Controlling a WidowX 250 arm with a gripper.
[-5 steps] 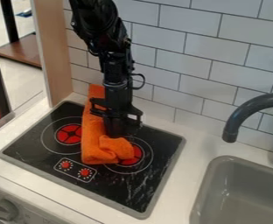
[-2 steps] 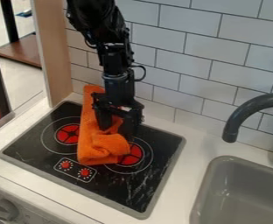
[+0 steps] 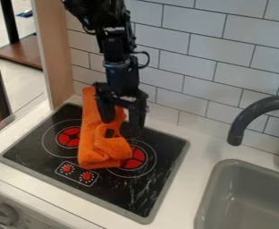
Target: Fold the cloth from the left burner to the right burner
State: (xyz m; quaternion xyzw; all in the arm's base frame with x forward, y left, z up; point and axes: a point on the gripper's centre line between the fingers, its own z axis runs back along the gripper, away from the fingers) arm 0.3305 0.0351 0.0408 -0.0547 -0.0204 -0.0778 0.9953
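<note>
The black gripper [image 3: 121, 125] hangs above the back part of the stove, over the orange cloth, its two fingers spread apart with nothing held between them. Bunched in a long strip, the orange cloth [image 3: 97, 145] runs from the back edge to the front middle of the cooktop. It lies between the left burner [image 3: 69, 137] and the right burner [image 3: 133, 158], and its folded front end overlaps the left side of the right burner. The left burner's red centre is uncovered.
A black cooktop [image 3: 145, 190] with a grey rim is set in the white counter [image 3: 180, 183]. To the right are a grey sink [image 3: 249, 197] and a dark faucet [image 3: 255, 112]. A tiled wall [image 3: 196, 67] stands behind, and a wooden panel [image 3: 53, 53] at the back left.
The gripper has opened and let go of the cloth, then risen a little. The cloth's front end has settled slightly to the left.
</note>
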